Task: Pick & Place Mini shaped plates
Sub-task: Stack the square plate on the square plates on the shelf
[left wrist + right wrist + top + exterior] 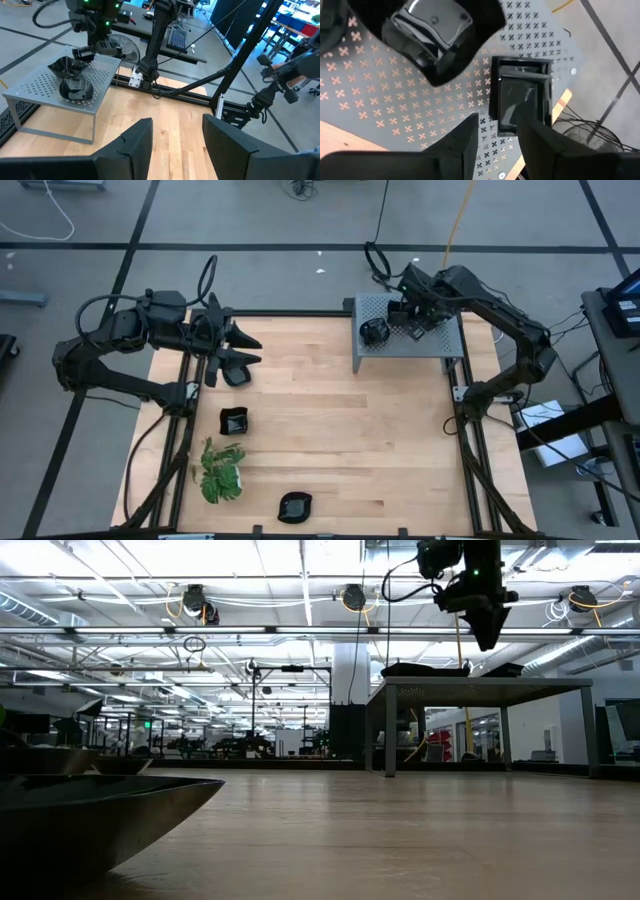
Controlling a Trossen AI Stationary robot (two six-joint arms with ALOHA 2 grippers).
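Black plate [95,820] on wooden table [400,840]

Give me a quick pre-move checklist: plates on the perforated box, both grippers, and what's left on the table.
1. Right gripper open, holding nothing, above the grey perforated box: ok.
2. Square stack flat on the box: ok.
3. Wavy plates on the box: ok; count cannot tell.
4. Left gripper open and empty: ok.
5. Plates left on the table: one under the left gripper, a square one, a front one: not ok.
6. Plant apart from the square one: ok.
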